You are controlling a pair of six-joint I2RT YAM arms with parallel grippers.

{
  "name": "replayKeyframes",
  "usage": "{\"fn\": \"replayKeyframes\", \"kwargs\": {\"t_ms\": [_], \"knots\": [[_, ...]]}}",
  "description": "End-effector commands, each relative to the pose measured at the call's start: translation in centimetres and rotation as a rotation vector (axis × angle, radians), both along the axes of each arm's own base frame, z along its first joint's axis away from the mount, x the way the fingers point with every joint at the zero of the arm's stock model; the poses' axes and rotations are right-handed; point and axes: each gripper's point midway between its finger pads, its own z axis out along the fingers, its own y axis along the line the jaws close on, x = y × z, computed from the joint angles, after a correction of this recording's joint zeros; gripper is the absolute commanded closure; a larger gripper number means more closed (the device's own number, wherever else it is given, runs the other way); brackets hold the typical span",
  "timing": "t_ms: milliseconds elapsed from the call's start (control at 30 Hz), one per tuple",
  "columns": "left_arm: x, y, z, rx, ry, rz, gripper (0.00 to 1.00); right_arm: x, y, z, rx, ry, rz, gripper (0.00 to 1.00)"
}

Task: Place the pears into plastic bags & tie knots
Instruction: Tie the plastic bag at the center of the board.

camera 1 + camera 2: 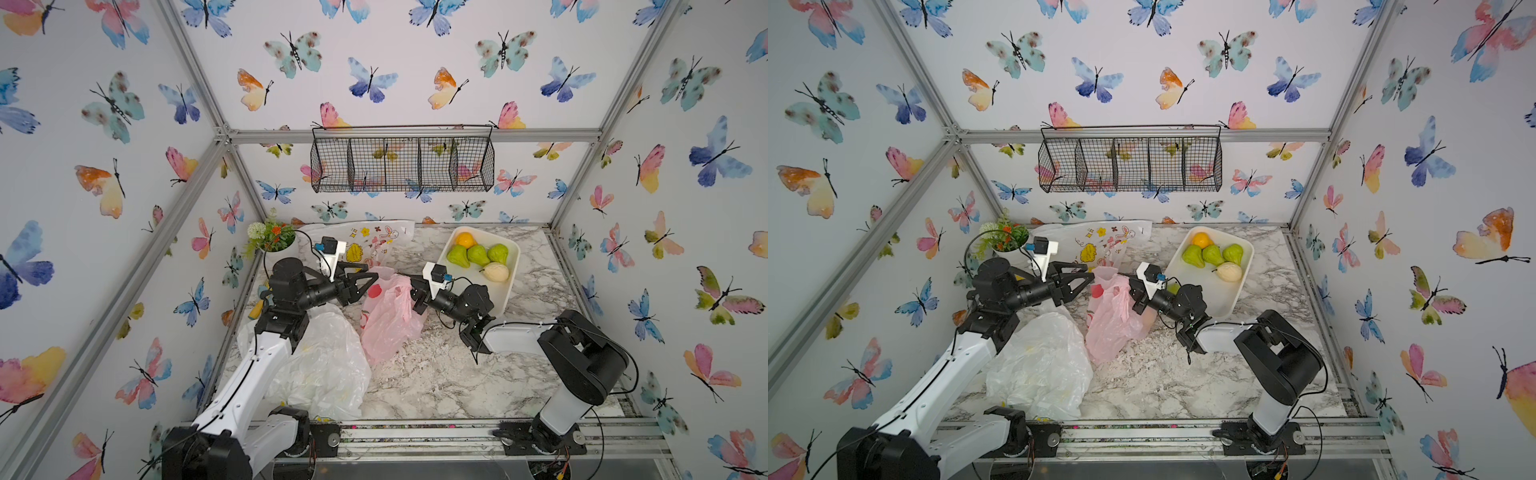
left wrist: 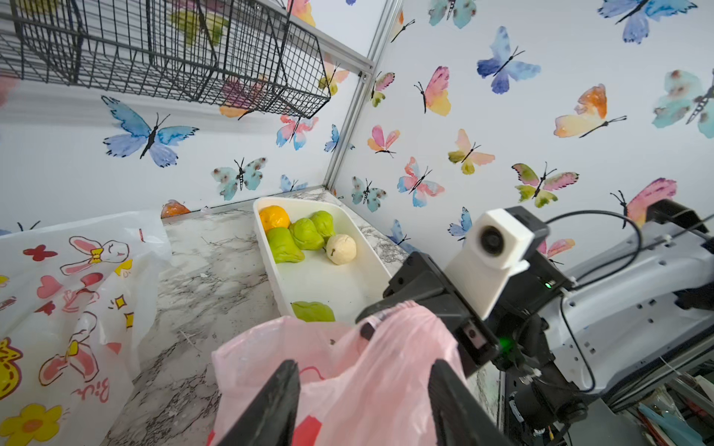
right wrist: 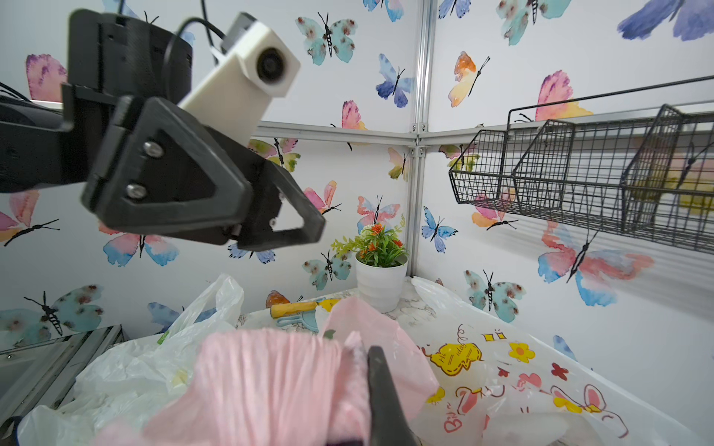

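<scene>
1. The pink bag (image 1: 388, 316) was translucent pale pink with red print.
2. The doodle bag (image 1: 374, 241) was white, scattered with yellow, red and pink cartoon doodles.
3. The white bag (image 1: 328, 365) was translucent, with faint yellow marks.
4. The green pears (image 1: 478, 254) were glossy bright green, the cream pear (image 1: 495, 272) pale cream with a dark stem, and the round fruit (image 1: 464, 240) orange.
5. The tray (image 2: 328, 282) was plain white.
6. The tabletop (image 1: 436, 374) was white marble pattern with grey veins.
7. The walls (image 1: 395, 50) were white with blue, pink, orange and teal watercolour butterflies.
8. The wire basket (image 1: 401, 164) was black.
9. The pot (image 3: 380, 287) was white, holding green leaves and orange flowers.

A lab test booth: aluminium frame (image 1: 540, 135), butterfly-papered panels (image 1: 395, 41).
</scene>
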Motion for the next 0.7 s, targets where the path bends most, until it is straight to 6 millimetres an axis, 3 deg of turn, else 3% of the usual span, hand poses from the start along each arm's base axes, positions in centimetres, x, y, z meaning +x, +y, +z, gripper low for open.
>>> {"fn": "replayKeyframes", "kwargs": {"t_ms": [0, 167, 267, 500, 667], "knots": [[0.2, -2.1, 0.0, -0.041, -0.017, -0.062, 0.44, 0.1, -0.1, 1.2, 0.048, -0.042, 0.006, 0.98], [-3.1, -4.7, -4.7, 0.004, 0.051, -0.151, 0.47, 0.7, 0.5, 2.2, 0.083, -0.038, 0.031, 0.97], [-4.5, -6.3, -6.2, 0.001, 0.072, -0.188, 0.48, 0.7, 0.9, 2.9, 0.109, -0.03, 0.061, 0.98], [-2.9, -7.1, -5.7, -0.042, 0.043, -0.163, 0.51, -0.3, 1.4, 3.5, 0.141, 0.03, 0.199, 0.97], [-2.6, -5.6, -5.0, -0.021, 0.021, -0.124, 0.51, -0.3, 1.1, 2.2, 0.129, 0.081, 0.263, 0.97]]}}
